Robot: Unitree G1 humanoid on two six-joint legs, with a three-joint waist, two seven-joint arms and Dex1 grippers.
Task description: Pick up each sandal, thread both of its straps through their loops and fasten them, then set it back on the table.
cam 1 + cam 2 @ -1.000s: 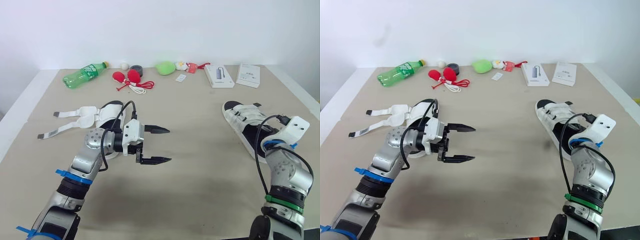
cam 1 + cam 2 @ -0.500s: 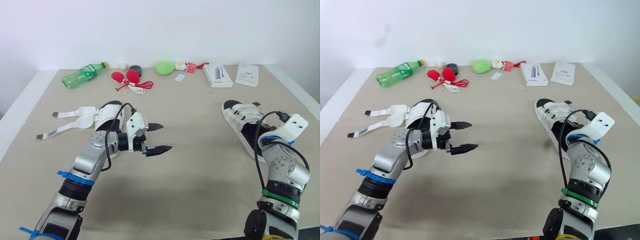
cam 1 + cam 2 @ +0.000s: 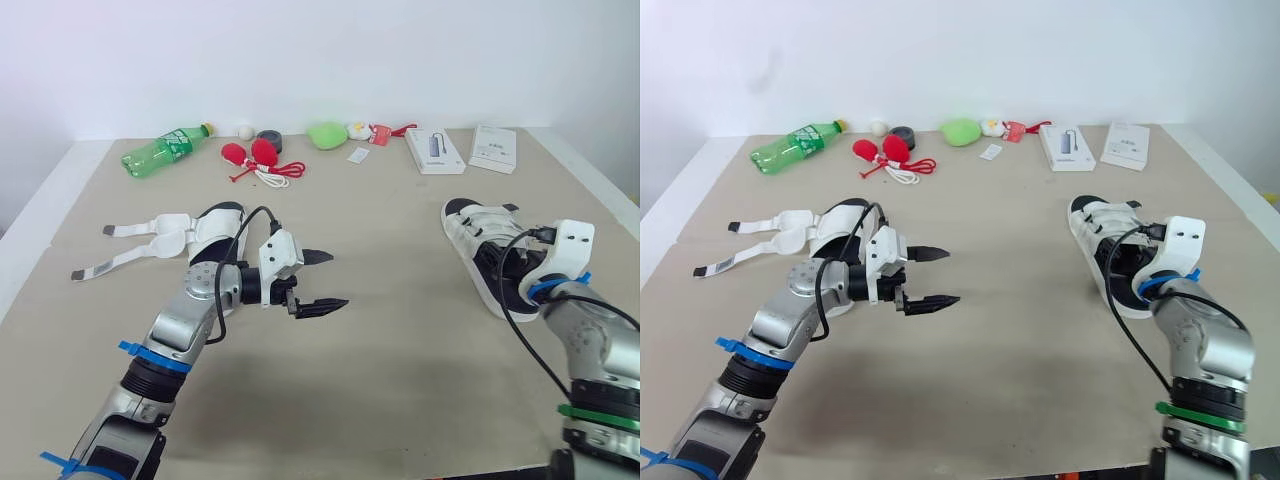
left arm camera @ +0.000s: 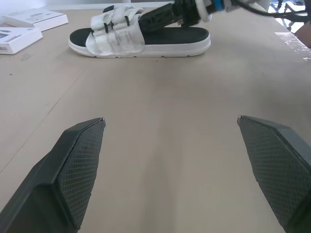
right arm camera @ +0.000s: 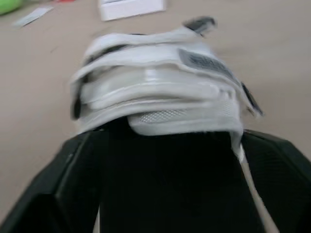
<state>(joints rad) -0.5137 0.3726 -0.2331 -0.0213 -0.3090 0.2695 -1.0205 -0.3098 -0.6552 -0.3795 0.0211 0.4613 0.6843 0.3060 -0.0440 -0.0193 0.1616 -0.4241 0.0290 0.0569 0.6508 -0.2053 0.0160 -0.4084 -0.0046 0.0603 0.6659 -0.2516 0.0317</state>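
Seen from the head, the left gripper (image 3: 336, 280) hangs with jaws spread over the table (image 3: 400, 340), the unstrapped sandal (image 3: 205, 232) just beside its wrist. Its wrist view shows the strapped sandal (image 4: 141, 36) well ahead of the fingers. In the right wrist view, the right gripper (image 5: 170, 145) is spread wide, with that sandal's black footbed between its fingers.

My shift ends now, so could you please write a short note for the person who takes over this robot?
Left hand: open, empty, above the table beside the left sandal.
Right hand: open, fingers over the footbed of the right sandal.
Left sandal: on the table, both straps spread out, unfastened.
Right sandal: on the table, straps closed across it; it looks done.
Left to do: pick up the left sandal, thread and fasten both straps, set it back.
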